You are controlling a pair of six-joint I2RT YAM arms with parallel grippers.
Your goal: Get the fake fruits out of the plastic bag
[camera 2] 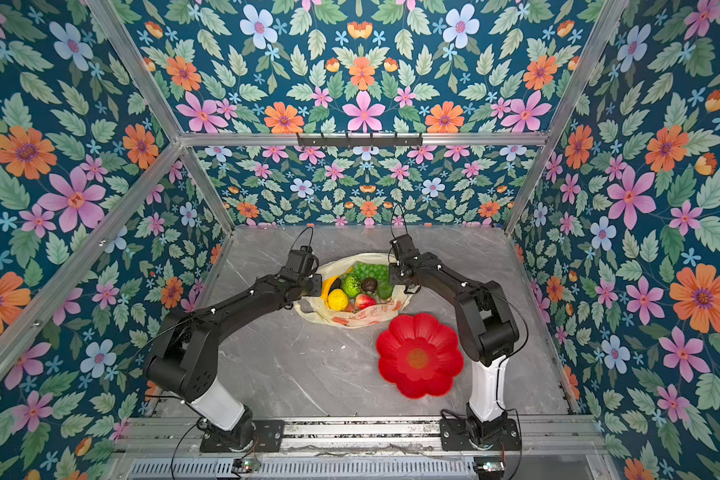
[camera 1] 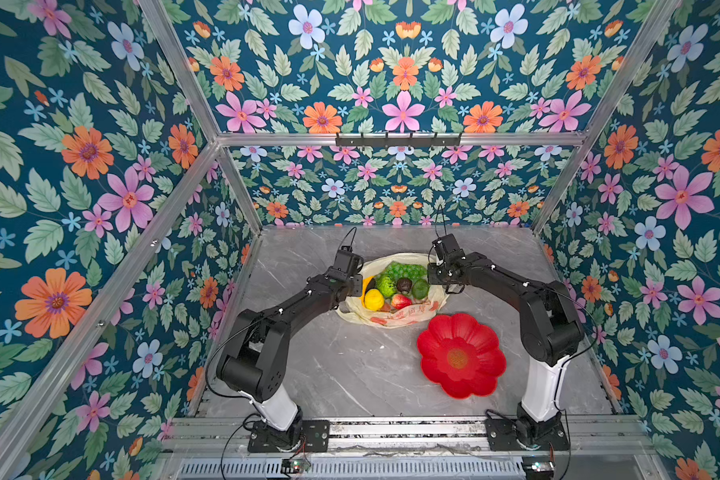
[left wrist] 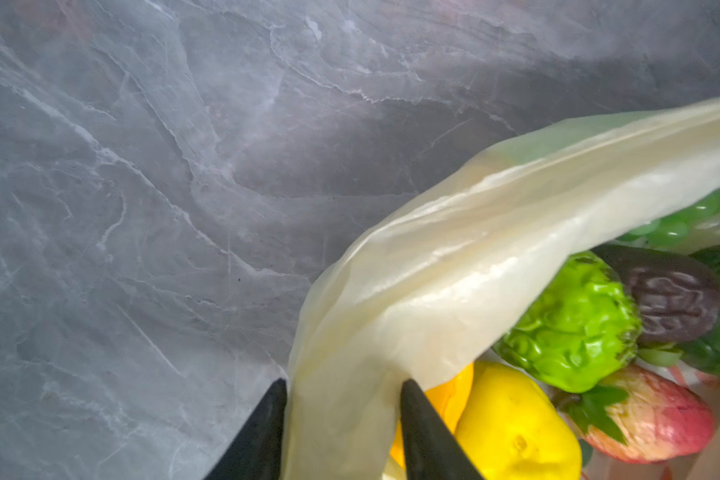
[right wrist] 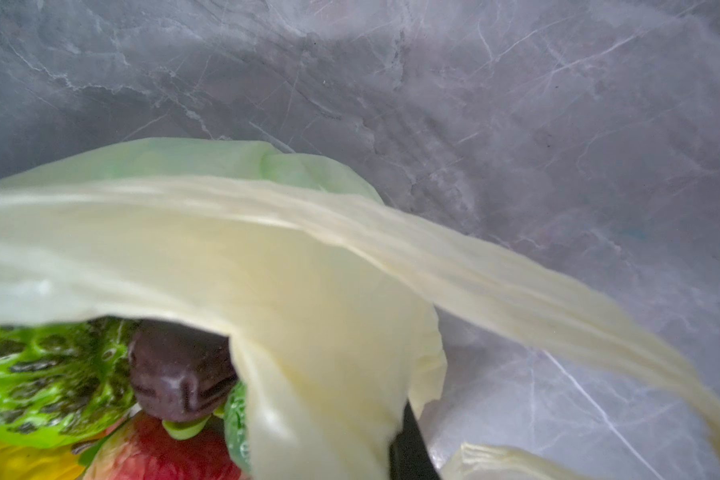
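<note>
The plastic bag [camera 1: 391,321] [camera 2: 352,321] lies open at the middle back of the table, with the fake fruits inside. I make out a yellow lemon [camera 1: 373,299], a bumpy lime-green ball [camera 1: 386,285], green grapes [camera 1: 405,271], a dark brown piece [camera 1: 404,285] and a red one [camera 1: 400,301]. My left gripper [camera 1: 360,286] [left wrist: 344,382] is at the bag's left rim, closing on a bunched fold of film [left wrist: 341,415]. At the right rim my right gripper [camera 1: 434,275] is shut on the film, which hides all but one finger [right wrist: 410,453].
A red flower-shaped plate [camera 1: 460,357] [camera 2: 418,357] lies on the grey marble table [camera 1: 350,374], in front of the bag and to its right. Floral walls close in the back and both sides. A loose bag handle [right wrist: 558,316] stretches past the right gripper.
</note>
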